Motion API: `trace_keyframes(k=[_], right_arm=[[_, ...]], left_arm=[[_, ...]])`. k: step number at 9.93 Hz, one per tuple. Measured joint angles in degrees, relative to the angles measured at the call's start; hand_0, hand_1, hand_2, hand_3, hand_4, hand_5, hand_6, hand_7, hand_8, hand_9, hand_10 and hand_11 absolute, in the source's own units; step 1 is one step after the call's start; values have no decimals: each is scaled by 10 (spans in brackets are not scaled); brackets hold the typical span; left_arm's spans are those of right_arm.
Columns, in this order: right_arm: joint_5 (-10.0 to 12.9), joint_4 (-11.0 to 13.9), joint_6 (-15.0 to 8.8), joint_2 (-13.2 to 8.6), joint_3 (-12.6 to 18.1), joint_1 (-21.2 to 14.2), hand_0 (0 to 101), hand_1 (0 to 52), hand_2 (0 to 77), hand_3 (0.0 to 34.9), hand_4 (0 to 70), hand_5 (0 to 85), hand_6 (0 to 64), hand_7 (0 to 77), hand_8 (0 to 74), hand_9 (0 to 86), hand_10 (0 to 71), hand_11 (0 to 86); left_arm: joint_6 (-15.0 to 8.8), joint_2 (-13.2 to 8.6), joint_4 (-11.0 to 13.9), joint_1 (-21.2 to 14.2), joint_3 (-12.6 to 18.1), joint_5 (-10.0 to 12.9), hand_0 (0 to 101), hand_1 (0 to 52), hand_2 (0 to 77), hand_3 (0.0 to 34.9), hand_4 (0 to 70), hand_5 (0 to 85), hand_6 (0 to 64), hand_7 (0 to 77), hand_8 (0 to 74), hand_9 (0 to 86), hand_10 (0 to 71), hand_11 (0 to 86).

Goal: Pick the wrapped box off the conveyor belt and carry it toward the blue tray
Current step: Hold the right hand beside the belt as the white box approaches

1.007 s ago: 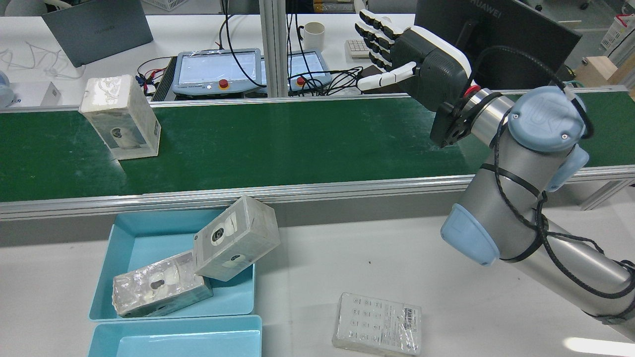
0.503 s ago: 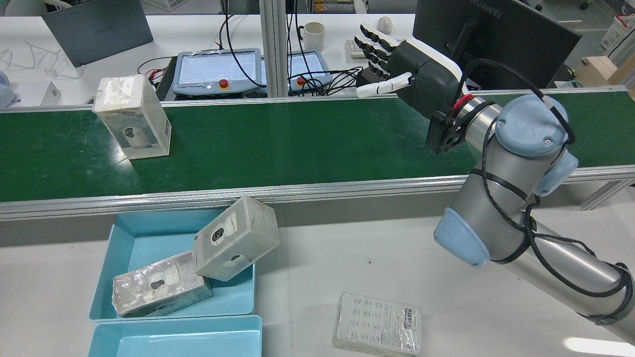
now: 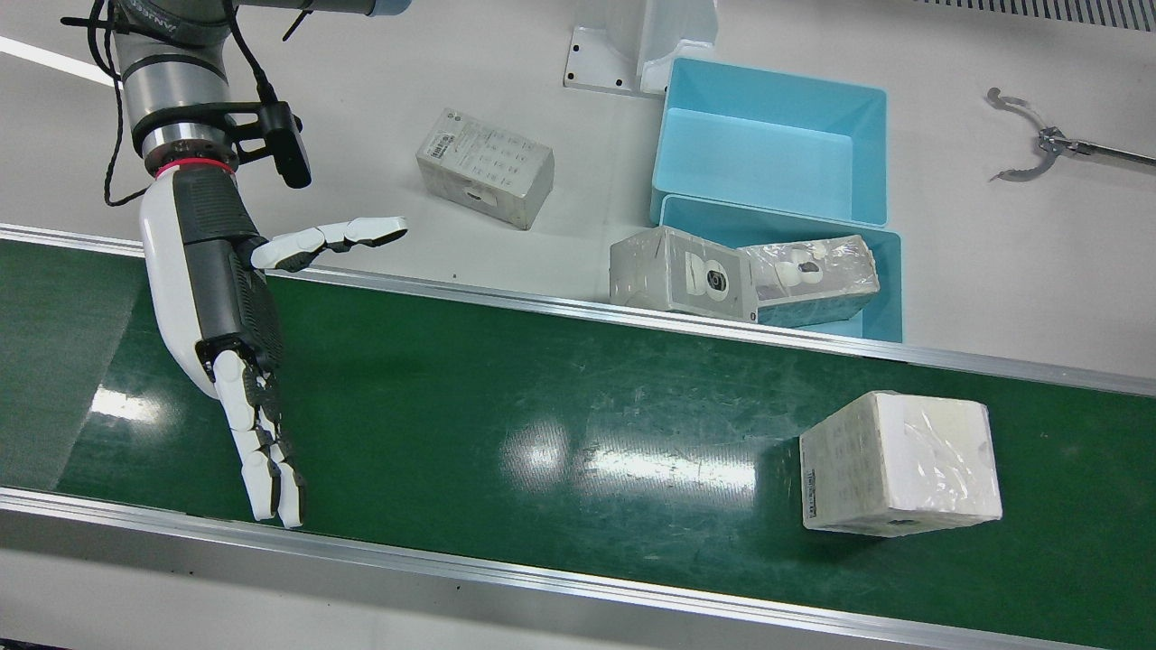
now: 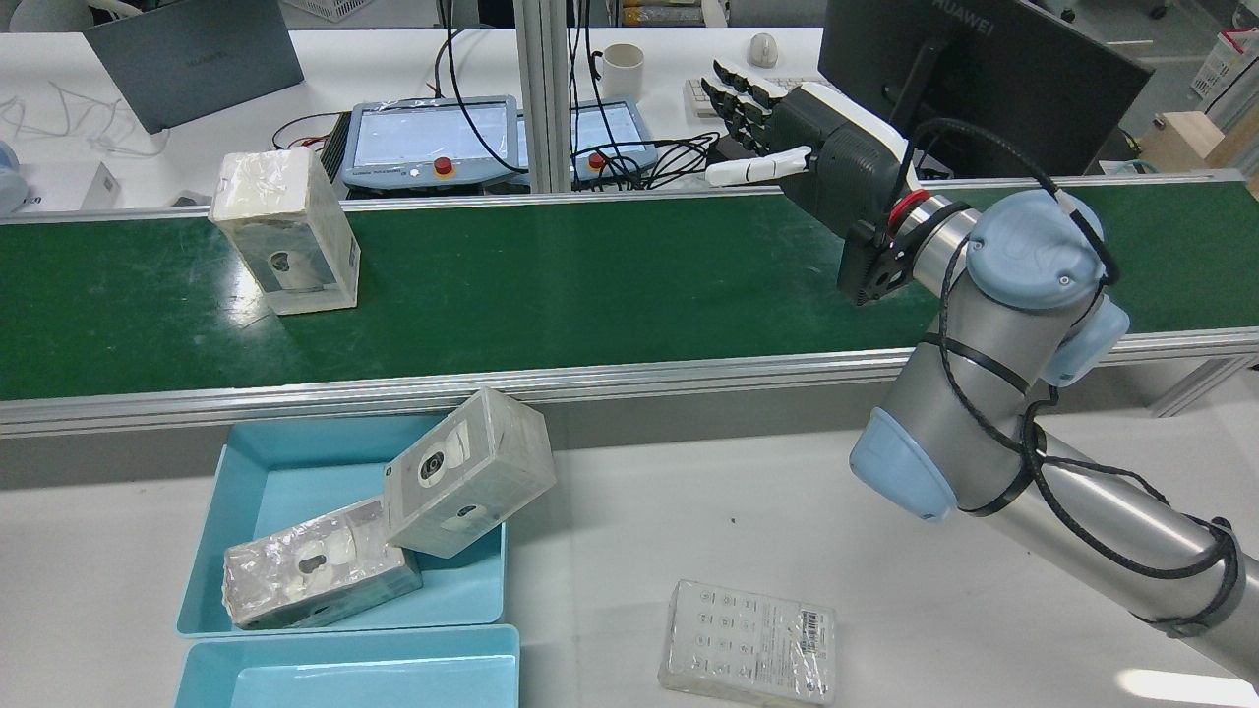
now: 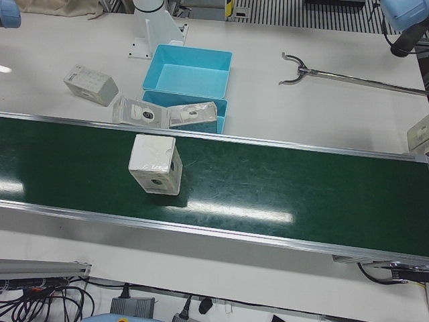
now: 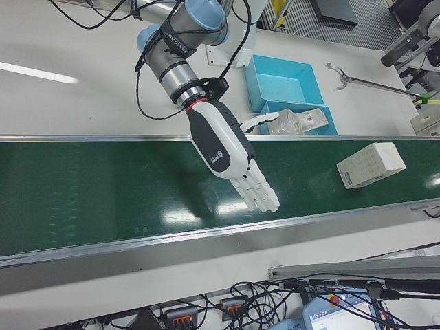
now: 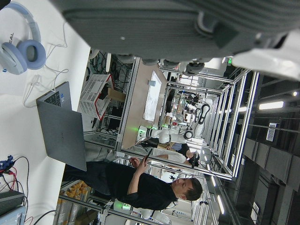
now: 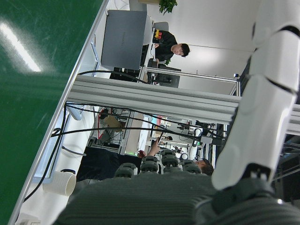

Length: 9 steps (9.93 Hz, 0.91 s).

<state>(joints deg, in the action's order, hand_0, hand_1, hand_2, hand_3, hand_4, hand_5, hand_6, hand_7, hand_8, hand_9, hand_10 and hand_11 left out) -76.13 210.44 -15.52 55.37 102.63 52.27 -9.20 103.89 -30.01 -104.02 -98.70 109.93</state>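
The wrapped box (image 4: 285,232) is standing upright on the green conveyor belt (image 4: 590,285), toward the left end in the rear view and well apart from the right hand (image 4: 802,138). That hand is hovering over the belt's far edge, fingers spread and straight, thumb pointing out sideways, holding nothing. The left hand is showing only as a blurred edge in its own camera, but it is set wide open.

The blue tray (image 4: 295,462) is sitting just below the belt's near rail, already holding two wrapped boxes, one (image 4: 467,472) leaning over the rim.

Judging the risks: the film wrap looks slick, so a shallow grip is likely to slip. The tall box may topple if a finger nudges it first. If the belt is running, a mistimed reach may close on air.
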Motion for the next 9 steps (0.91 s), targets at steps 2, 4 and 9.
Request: trace_keyframes(k=[2,4,9], right_arm=[[0,-9,1,-5,-15,-1,423,104,109,5,0,22,0,5,44,49,11,33],[0,-14,2,-14,-28,-3,437,109,114,4,0,22,0,5,44,49,0,27],[0,-28,-1,-23,-45,-16,454,131,136,8,11,27,0,5,33,38,0,22]], left_arm=[[0,0,0,0,0,0,0,0,5,0,0,11,0,0,0,0,5,0],[0,0,0,0,0,0,0,0,11,0,0,11,0,0,0,0,0,0],[0,0,0,0,0,0,0,0,11,0,0,11,0,5,0,0,0,0]])
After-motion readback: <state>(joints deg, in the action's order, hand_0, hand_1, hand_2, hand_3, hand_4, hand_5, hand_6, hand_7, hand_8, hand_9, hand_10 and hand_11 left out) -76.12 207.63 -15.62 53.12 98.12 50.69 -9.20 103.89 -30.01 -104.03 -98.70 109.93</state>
